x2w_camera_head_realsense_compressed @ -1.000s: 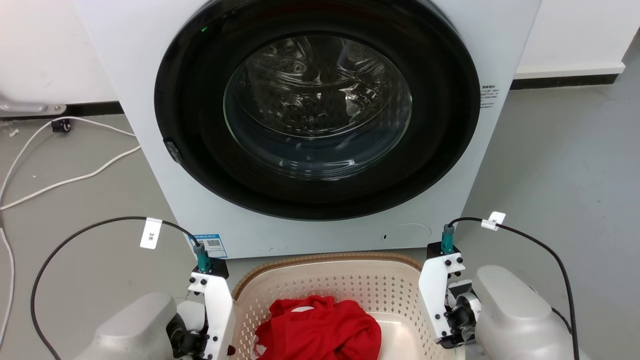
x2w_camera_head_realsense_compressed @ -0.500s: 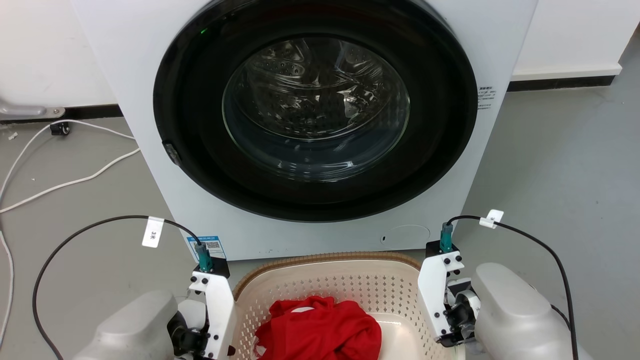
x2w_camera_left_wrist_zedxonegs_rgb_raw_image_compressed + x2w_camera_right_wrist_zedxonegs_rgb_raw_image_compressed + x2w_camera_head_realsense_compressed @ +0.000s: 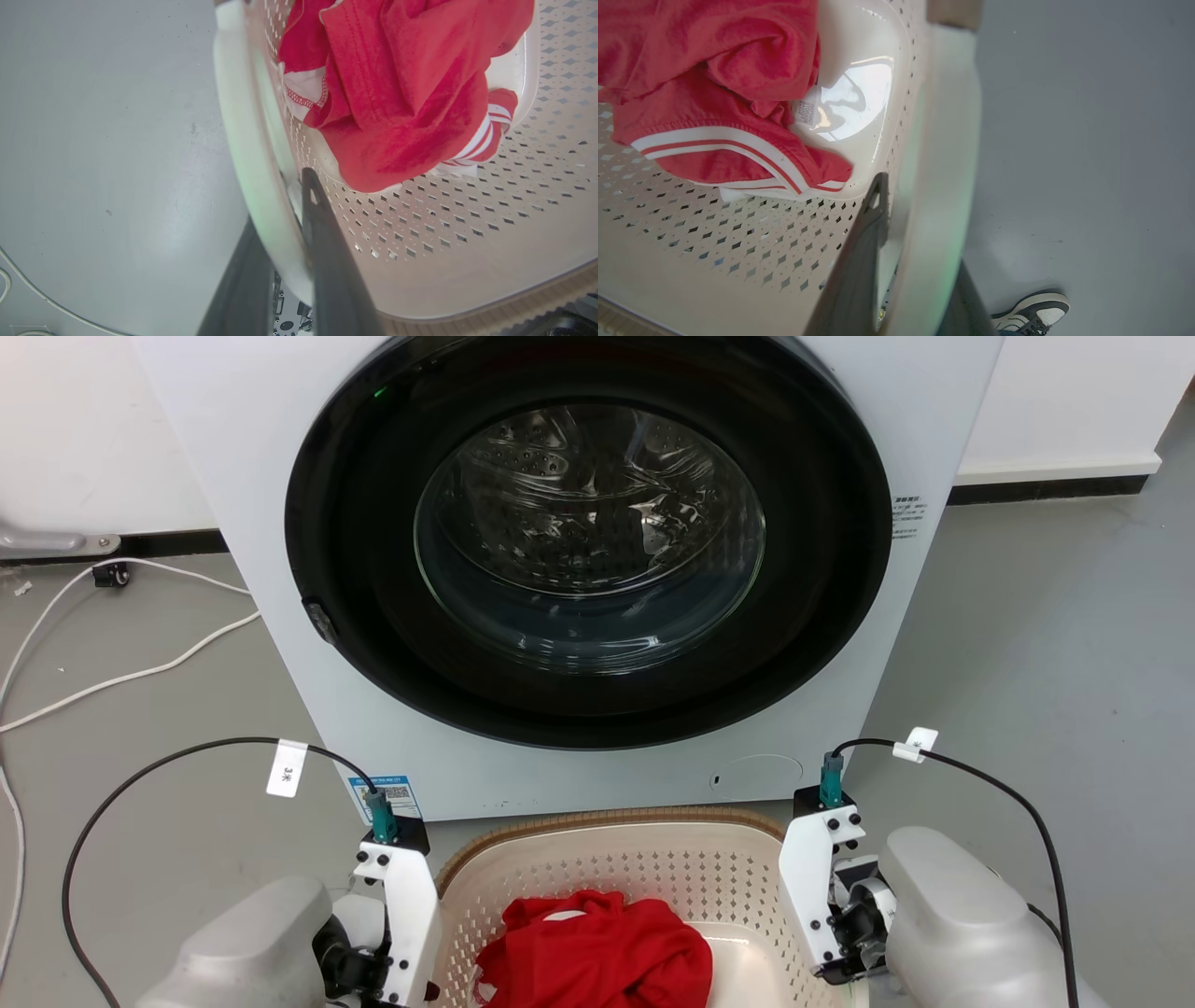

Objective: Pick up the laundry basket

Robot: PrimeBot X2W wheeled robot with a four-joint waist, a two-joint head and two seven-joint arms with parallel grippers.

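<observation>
The laundry basket (image 3: 607,819), cream-white and perforated with a brown woven rim, sits between my two arms in front of the washing machine. A crumpled red garment (image 3: 597,952) with white stripes lies inside it. In the left wrist view my left gripper (image 3: 280,200) straddles the basket's white side handle (image 3: 243,140), one dark finger (image 3: 322,242) inside the wall and one outside, shut on it. My right gripper (image 3: 920,224) grips the opposite white handle (image 3: 943,140) the same way, its inner finger (image 3: 864,261) against the perforated wall.
The white washing machine (image 3: 233,448) with its round dark door (image 3: 597,569) shut stands directly behind the basket. White cables (image 3: 121,672) trail over the grey floor at the left. A person's shoe (image 3: 1036,308) is on the floor beside the right handle.
The head view has shifted very slightly. Both grippers keep their hold on the basket's handles, and the basket and garment look the same.
</observation>
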